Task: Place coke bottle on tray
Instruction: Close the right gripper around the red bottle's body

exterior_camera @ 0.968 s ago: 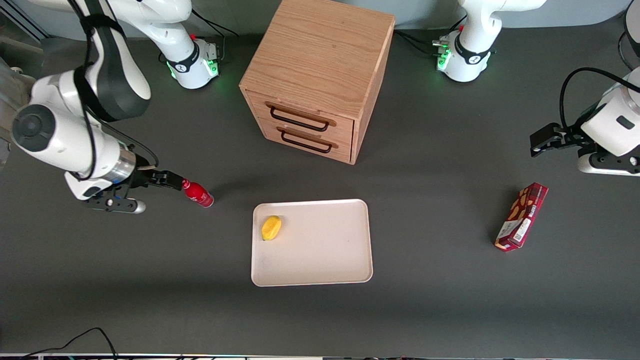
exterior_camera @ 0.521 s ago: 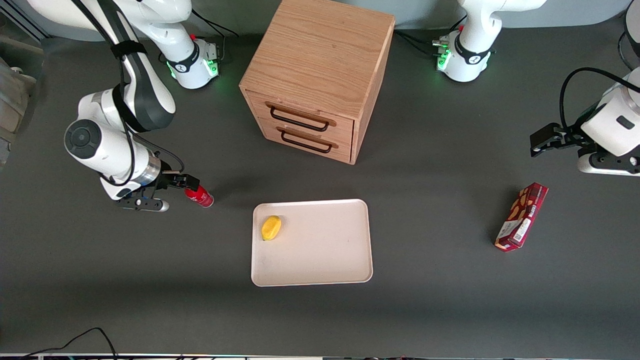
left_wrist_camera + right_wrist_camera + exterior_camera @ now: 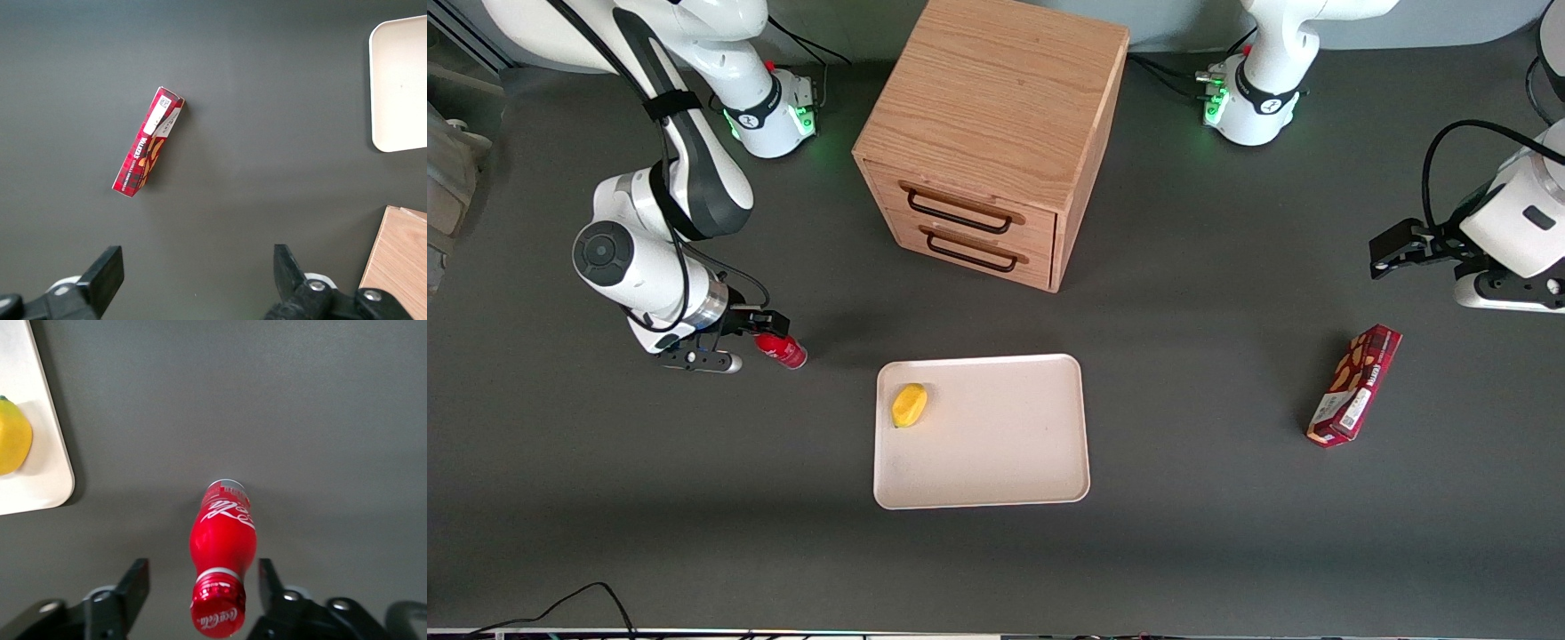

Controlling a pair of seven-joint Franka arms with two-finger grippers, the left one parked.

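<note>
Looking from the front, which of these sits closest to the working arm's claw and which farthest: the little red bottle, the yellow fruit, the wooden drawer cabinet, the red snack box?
From the gripper:
1. Small red coke bottle, standing between its open fingers.
2. Yellow fruit, on the cream-white rectangular tray.
3. Wooden two-drawer cabinet, mid-table, farther from the camera.
4. Dark red snack box, toward the parked arm's end.

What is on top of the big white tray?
Only a yellow fruit sits on the tray. The coke bottle stands on the table beside it, its neck between the open claw fingers.
</note>
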